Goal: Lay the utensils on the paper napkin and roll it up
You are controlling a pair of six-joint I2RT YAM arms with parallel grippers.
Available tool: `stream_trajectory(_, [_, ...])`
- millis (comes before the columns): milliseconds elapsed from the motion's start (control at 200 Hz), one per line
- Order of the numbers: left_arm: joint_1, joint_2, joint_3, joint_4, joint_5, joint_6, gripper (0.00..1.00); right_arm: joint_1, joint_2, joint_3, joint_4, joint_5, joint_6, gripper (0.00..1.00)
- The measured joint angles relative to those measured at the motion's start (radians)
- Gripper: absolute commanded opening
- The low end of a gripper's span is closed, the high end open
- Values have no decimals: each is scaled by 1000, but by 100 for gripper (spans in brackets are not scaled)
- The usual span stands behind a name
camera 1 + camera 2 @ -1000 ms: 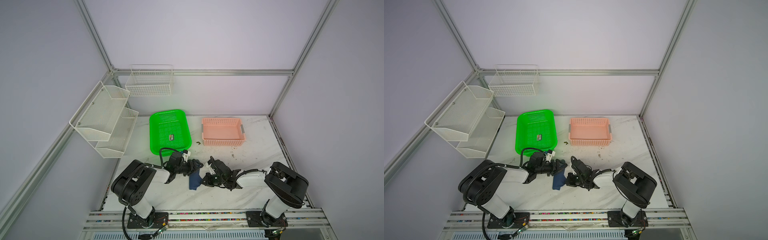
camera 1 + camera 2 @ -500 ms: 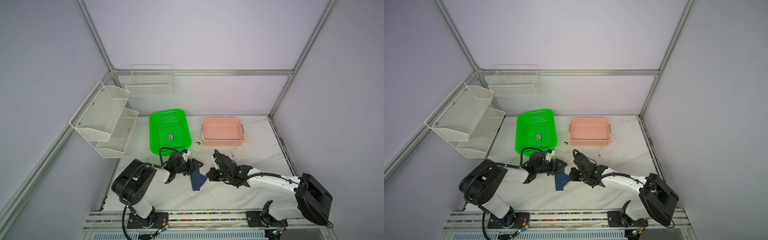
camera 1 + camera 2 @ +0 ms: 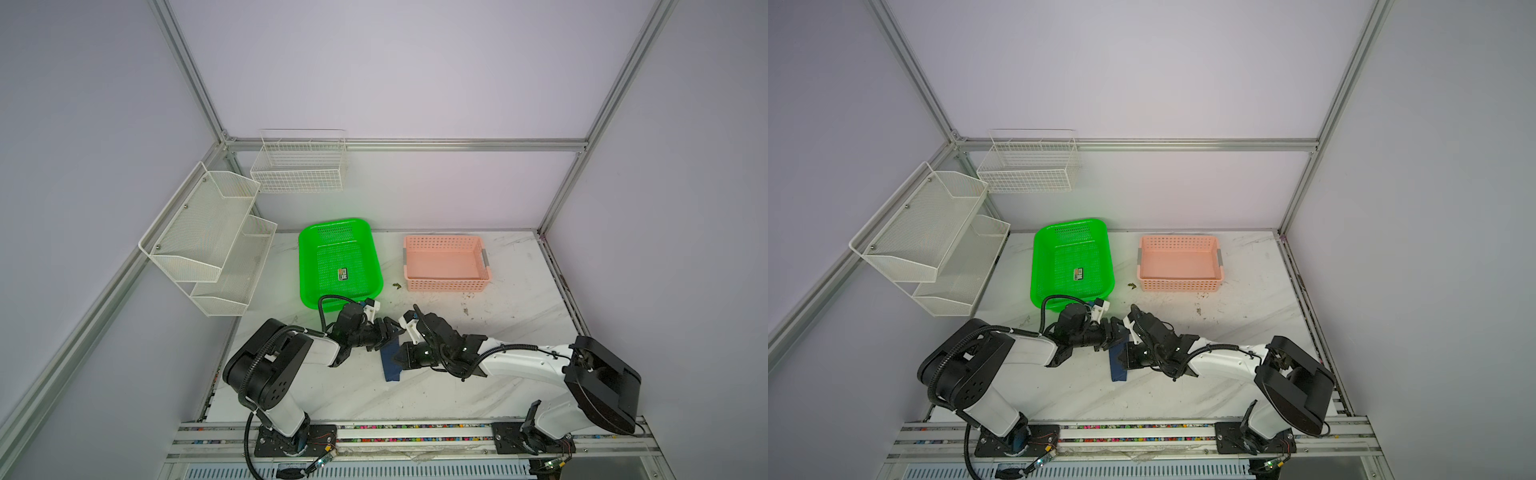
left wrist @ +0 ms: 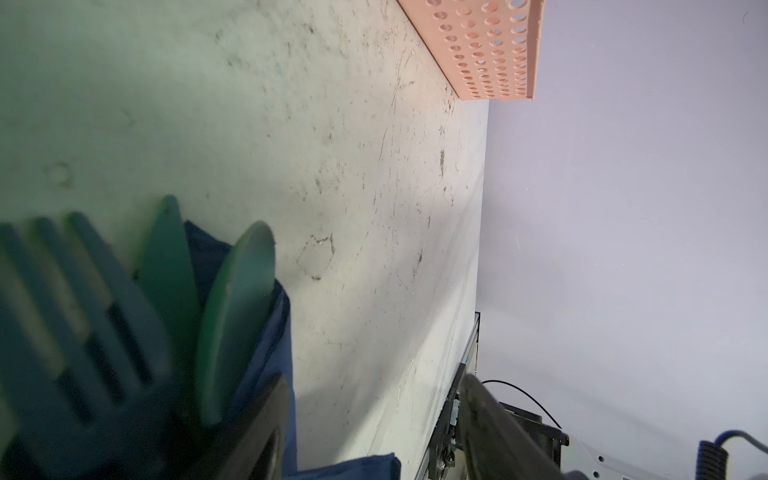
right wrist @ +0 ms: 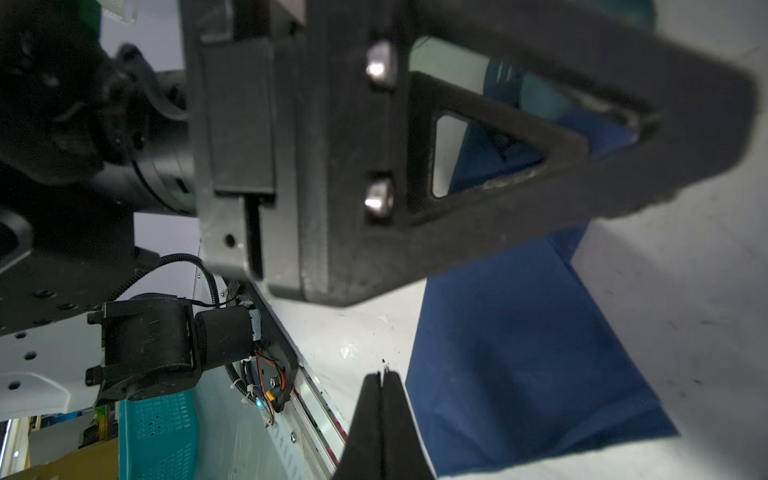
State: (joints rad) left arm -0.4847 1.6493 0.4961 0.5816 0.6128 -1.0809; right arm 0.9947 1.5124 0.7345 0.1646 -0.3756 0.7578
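Against a second earlier, found the right arm point(image 3: 519, 363) stretched out longer and lower, its big joint carried toward the right edge. Found the paper napkin point(image 3: 390, 363), fanned wider half a second back, drawn slim again. Found that strip lying on the worktop point(image 3: 498, 324) between the two tools, in front of the green basket point(image 3: 304, 270). Saw the utensils point(image 4: 232, 316) tucked into one end, rounded and tined tips poking out of the blue folds. Read the left tool point(image 3: 392, 330) as spread apart, one finger laid over the bundle, nothing clamped. Read the right tool point(image 5: 380, 376) as pressed fully together and empty, tip just beside the napkin's loose edge. Judged the placing done and the rolling only partly done, going by a flat flap lying open in the right wrist view. Judged the next move to call for pinning the bundle with the left tool, catching the loose edge with the right, and turning it over the cutlery without letting any piece slide out.
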Motion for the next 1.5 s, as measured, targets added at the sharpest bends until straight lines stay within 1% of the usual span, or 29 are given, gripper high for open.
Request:
stream_trajectory(165, [0,0,0,0,0,0,65,4,34,-59,91,-14,15,1])
stream_trajectory(375, [0,-1,-1,-4,-6,0,65,4,130,-120,214,-23,31,0])
stream_trajectory(675, [0,-63,0,-46,-14,0,66,2,158,-190,365,-26,61,0])
stream_trajectory(800, [0,-154,3,-139,-24,11,68,2,171,-202,407,-26,69,0])
stream_trajectory(960, [3,-333,47,-345,-66,71,70,2,181,-207,433,-30,74,0])
stream_trajectory(1090, [31,-428,82,-486,-110,108,70,2,186,-208,445,-33,76,0])
stream_trajectory(1165, [48,-444,82,-567,-133,129,70,2,192,-209,457,-37,77,0])
stream_trajectory(1275, [61,-428,77,-650,-149,141,70,2,201,-212,477,-42,80,0])
stream_trajectory(1500, [61,-421,25,-684,-153,158,70,2,211,-218,505,-51,87,0])
